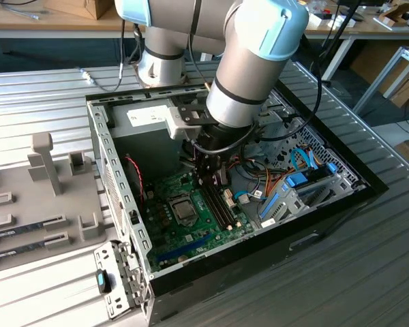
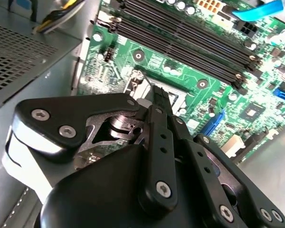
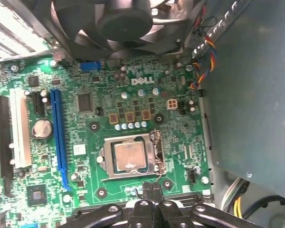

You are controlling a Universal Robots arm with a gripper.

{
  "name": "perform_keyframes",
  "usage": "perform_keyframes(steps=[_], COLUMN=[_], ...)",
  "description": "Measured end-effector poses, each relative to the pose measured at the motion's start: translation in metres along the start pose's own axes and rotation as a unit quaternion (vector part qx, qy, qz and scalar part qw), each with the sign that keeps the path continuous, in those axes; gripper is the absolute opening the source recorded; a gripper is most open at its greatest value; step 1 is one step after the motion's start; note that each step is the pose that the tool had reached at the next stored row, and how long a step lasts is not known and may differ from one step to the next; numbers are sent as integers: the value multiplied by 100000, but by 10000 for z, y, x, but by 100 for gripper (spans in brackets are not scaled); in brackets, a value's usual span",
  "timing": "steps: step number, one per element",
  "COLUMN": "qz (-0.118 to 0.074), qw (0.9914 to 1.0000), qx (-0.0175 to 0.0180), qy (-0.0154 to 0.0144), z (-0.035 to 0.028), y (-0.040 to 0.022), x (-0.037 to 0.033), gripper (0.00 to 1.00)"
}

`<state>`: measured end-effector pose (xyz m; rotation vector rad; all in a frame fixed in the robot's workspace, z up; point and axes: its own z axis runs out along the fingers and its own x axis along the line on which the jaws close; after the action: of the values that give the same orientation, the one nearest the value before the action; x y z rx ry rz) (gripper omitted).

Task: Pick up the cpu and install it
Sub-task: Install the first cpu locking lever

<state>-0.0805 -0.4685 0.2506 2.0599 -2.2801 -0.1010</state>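
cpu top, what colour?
Silver-grey with a brownish smear, seated in the socket; cpu shows best in the first wrist view.

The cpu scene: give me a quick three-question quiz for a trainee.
1. True or false: the cpu lies in the socket on the motherboard.
2. The hand is: A open around the cpu; B shut, nothing seen in it; C clamped on a memory stick.
3. What colour is the long slot beside the coin cell?
Key: 1 true; 2 B; 3 blue.
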Motion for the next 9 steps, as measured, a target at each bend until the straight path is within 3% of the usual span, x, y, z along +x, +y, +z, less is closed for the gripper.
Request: perform_keyframes(steps=[2,3,4,5,6,8,9], qz=[115,184,278,328,345,347,369], qw=[99993,99981,99956,99939,99931,99930,99922], qx=[112,182,285,332,359,358,380], qy=[1182,1913,2929,3453,3684,3714,3913], z=[11,15,20,22,27,40,45], y=[-1,-2,-3,-3,-4,-5,-5], x=[5,5,5,6,6,5,3], gripper=[11,11,11,11,11,11,11])
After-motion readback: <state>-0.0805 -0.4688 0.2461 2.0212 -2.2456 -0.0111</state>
